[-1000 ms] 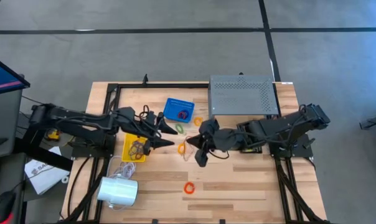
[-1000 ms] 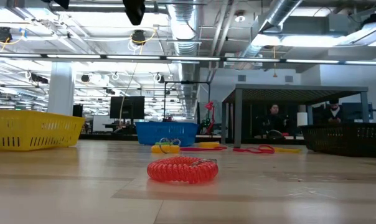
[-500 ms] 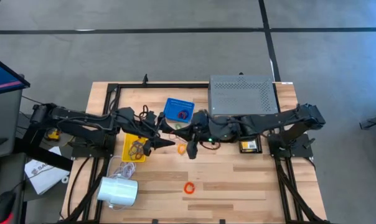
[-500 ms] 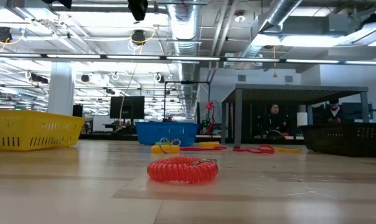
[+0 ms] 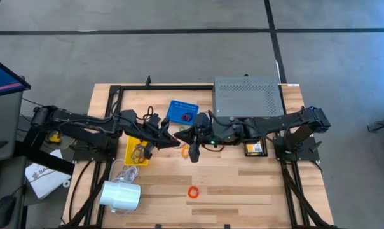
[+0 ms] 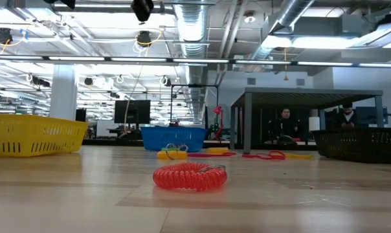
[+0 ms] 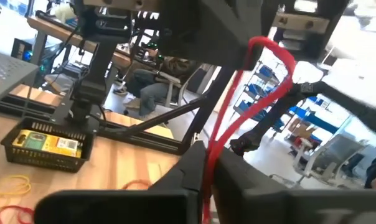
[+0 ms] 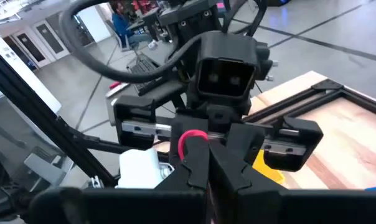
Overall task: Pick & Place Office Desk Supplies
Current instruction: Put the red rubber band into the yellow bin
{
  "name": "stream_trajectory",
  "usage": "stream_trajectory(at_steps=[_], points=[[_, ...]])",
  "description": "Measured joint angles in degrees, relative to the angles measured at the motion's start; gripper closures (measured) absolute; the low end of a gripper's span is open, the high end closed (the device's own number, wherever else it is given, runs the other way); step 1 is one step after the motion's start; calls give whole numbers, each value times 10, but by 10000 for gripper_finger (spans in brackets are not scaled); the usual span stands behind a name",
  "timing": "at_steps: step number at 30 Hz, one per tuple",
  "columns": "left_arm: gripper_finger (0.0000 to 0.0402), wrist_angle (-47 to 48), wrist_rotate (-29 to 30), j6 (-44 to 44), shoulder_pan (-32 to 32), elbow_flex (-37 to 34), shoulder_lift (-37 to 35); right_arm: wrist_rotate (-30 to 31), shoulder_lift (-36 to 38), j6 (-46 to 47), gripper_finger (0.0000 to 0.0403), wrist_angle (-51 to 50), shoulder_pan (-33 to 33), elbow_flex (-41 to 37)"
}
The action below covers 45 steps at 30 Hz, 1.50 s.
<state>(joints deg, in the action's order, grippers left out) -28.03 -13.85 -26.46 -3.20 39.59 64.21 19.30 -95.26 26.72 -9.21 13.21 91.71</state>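
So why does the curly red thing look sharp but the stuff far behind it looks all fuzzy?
In the low view the camera sits at table height close to the red coil, so it is crisp, while the yellow basket and the room behind go soft. In the left wrist view the end effector's own fingers are close, dark and blurred. The high view is evenly lit, with little glare.

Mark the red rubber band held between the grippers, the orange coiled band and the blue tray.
red rubber band [image 7: 272, 50]: left wrist view, top of its loop.
orange coiled band [image 6: 189, 176]: low view, coil's middle.
blue tray [image 5: 175, 109]: high view, its left rim.
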Motion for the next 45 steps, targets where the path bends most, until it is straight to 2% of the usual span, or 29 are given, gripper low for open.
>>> stream_trajectory(at_steps=[7, 10, 13, 17, 21, 26, 32, 35, 40, 45], points=[[400, 0, 0, -32, 0, 0, 0, 0, 0, 1, 402, 0, 1, 1], [400, 0, 0, -35, 0, 0, -3, -17, 0, -1, 389, -1, 1, 1], [400, 3, 0, -35, 0, 0, -12, -17, -1, 7, 350, -2, -1, 1], [401, 4, -1, -38, 0, 0, -32, -17, -3, 32, 280, 2, -6, 1], [401, 47, -1, -40, 0, 0, -71, -7, 0, 58, 218, 13, -10, 1], [401, 175, 1, -40, 0, 0, -141, 18, 8, 58, 198, 16, -10, 2], [401, 365, 37, -72, 3, 0, -243, 17, 16, 45, 226, 8, -10, 2], [401, 495, 70, -93, 3, 18, -281, 18, 19, 36, 245, 5, -8, 2], [401, 735, 121, -120, 3, 68, -297, 17, 20, 33, 274, -15, -5, 2], [401, 909, 130, -185, 3, 77, -267, 17, 20, 52, 295, -55, -3, 2]])
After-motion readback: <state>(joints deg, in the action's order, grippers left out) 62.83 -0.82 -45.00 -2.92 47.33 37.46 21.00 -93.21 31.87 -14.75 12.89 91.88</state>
